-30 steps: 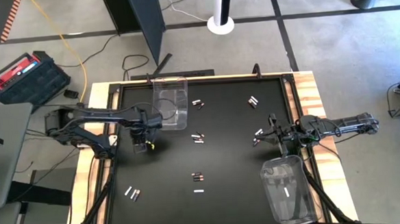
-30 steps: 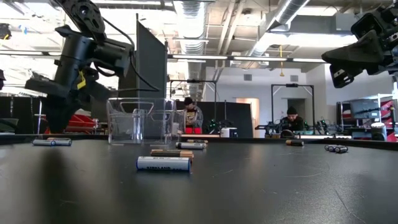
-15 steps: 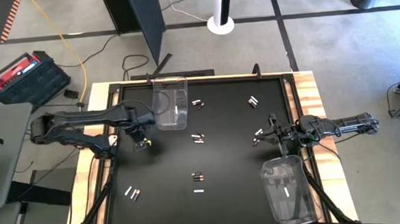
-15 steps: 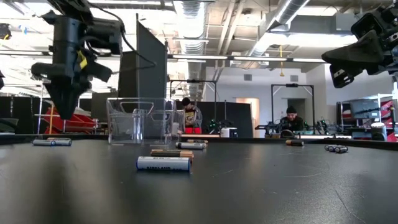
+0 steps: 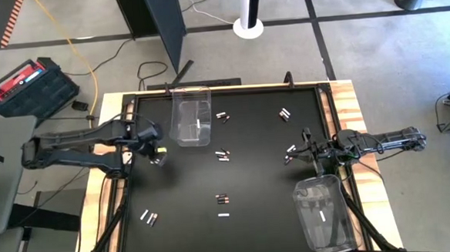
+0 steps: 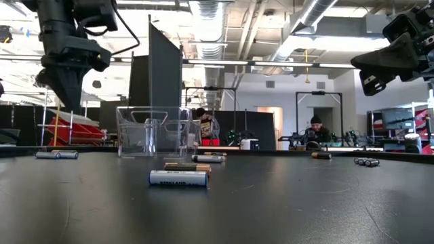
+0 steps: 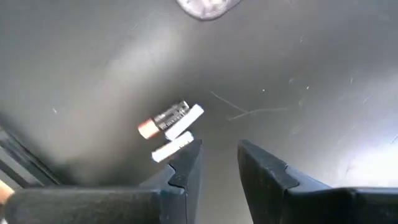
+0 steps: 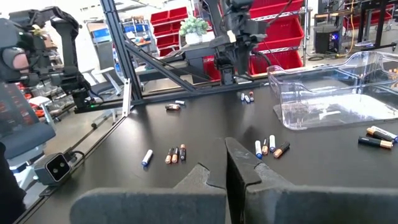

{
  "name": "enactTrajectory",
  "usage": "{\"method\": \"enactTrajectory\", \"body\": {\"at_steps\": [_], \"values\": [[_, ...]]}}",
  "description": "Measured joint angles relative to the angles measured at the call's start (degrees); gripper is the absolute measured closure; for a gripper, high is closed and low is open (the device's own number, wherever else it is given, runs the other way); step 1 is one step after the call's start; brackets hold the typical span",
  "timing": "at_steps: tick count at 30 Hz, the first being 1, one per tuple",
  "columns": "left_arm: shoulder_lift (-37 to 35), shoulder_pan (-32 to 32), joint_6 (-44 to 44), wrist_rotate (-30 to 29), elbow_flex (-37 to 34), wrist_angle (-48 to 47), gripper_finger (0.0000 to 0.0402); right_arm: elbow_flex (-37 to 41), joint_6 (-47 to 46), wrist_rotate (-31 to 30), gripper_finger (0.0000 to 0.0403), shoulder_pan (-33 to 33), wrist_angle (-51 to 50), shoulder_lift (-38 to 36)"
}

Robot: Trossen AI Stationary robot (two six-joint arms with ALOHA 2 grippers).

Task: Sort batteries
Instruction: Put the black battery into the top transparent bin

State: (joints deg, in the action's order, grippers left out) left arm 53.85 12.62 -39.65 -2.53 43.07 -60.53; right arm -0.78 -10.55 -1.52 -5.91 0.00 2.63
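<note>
Batteries lie scattered on the black table (image 5: pixel 182 182): pairs and small groups at the back (image 5: pixel 221 115), back right (image 5: pixel 284 113), middle (image 5: pixel 223 154), right (image 5: pixel 291 149), front middle (image 5: pixel 222 197) and front left (image 5: pixel 149 217). A clear bin (image 5: pixel 191 116) at the back left holds one white battery (image 5: pixel 198 126). A second clear bin (image 5: pixel 322 213) at the front right holds another white one (image 5: pixel 320 213). My left gripper (image 5: pixel 157 153) hovers left of the back bin, open and empty (image 7: pixel 217 152), above a dark copper-tipped battery (image 7: pixel 165 119) and two white ones. My right gripper (image 5: pixel 310 154) is shut (image 8: pixel 225 155) near the right-hand batteries.
A wooden frame (image 5: pixel 339 97) borders the table. From table level a white-labelled battery (image 6: pixel 178 178) lies nearest, with the clear bin (image 6: pixel 154 132) behind it. The left arm (image 6: pixel 68 47) hangs high at the left. People sit at desks far beyond the table.
My left arm has drawn back to the left, away from the back bin, and risen. The white battery in that bin now shows uncovered. The right arm has not moved.
</note>
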Motion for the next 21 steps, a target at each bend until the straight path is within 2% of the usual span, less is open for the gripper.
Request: {"method": "enactTrajectory", "body": {"at_steps": [5, 13, 21], "values": [[0.00, -7.52, -15.11, -5.54, 0.00, -0.40, 0.0304, -0.02, -0.01, 0.02, 0.0392, 0.00, -0.01, 0.01], [0.41, -24.66, -38.27, -13.95, 0.00, 0.08, 0.0304, 0.00, -0.01, 0.02, 0.0392, 0.00, -0.01, -0.01], [6.04, -39.20, -58.40, -15.12, 0.02, 1.53, 0.0304, -0.01, 0.00, 0.02, 0.0392, 0.00, 0.00, 0.01]]}}
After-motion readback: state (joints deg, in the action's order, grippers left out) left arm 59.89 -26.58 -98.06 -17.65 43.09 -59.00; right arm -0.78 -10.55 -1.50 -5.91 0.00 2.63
